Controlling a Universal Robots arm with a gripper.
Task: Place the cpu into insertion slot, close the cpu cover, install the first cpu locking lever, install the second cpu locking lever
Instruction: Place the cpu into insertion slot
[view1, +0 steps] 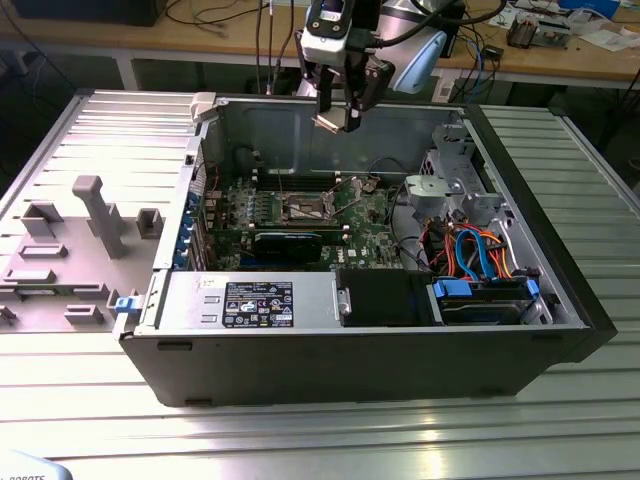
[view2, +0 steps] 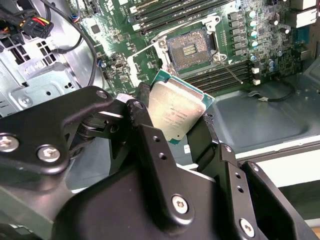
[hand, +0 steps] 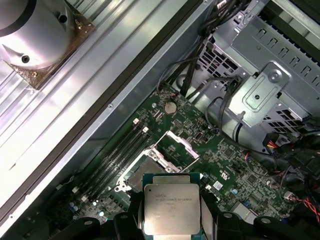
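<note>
Black fingers (view2: 150, 145) sit closest to the lens in the second wrist view, and they're clamped on the chip (view2: 177, 112), one on each of two opposite edges. So the gripper (view2: 175, 114) is closed around it, with the chip's dull metal top facing the camera and a bit of green rim showing past the tips. It looks tilted from this angle.

First wrist view shows the same grip: chip (hand: 171, 207) held flat between the tips of the gripper (hand: 172, 222), with the socket (hand: 141, 170) on the green board beyond it and not touching it. This view also shows the cover (hand: 182, 147) flipped up and open beside the socket, which I can also partly make out in the other wrist view. That one does give a straight look into the socket (view2: 189, 47), with its dark middle bare and the long memory slots (view2: 220, 75) alongside.

Exterior view gives the height: gripper (view1: 340, 108) hangs up near the rim of the open computer case (view1: 350, 360), and the chip (view1: 328, 122) is well above the socket (view1: 305, 208).
</note>
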